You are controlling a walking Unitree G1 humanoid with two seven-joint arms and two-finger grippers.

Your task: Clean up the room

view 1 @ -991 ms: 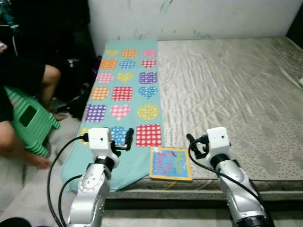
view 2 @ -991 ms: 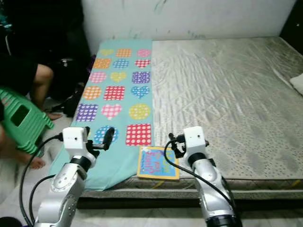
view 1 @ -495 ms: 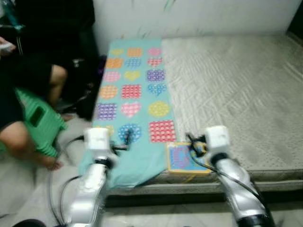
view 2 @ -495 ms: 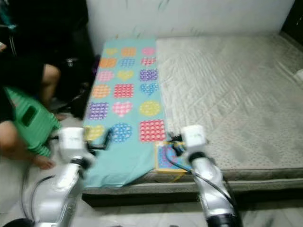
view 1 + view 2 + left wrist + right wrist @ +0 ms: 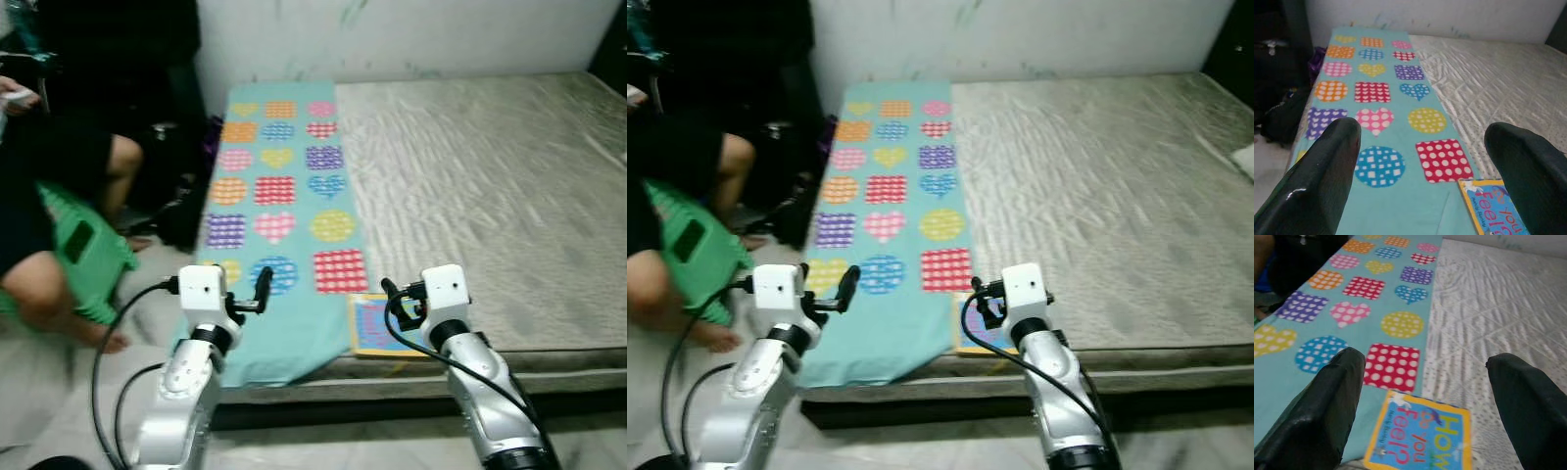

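A wide bed (image 5: 490,176) takes up most of the scene, its grey cover quilted and crinkled with a slight sheen. Along its left side lies a long teal cloth (image 5: 279,206), smooth and flat, printed with rows of dotted and checked hearts, circles and squares in orange, pink, purple, yellow, blue and red; its near end hangs over the mattress edge.

The book (image 5: 1420,438) is a thin, square children's picture book with a yellow border, a blue cover and large coloured lettering (the words "How", "you" and "feel" can be read in the right wrist view). It lies flat at the near edge of the bed, just beside the cloth's right edge and just below the red dotted square (image 5: 1444,160).

The right gripper (image 5: 402,304) hangs over the book's far right corner, its two black fingers (image 5: 1327,406) spread wide apart and holding nothing. The left gripper (image 5: 257,291) hovers over the near end of the teal cloth, fingers (image 5: 1322,171) likewise wide apart and empty.

On the left, beside the bed, a person (image 5: 39,196) in dark clothes sits on a green plastic stool (image 5: 83,255), bare foot on the pale floor (image 5: 69,392).
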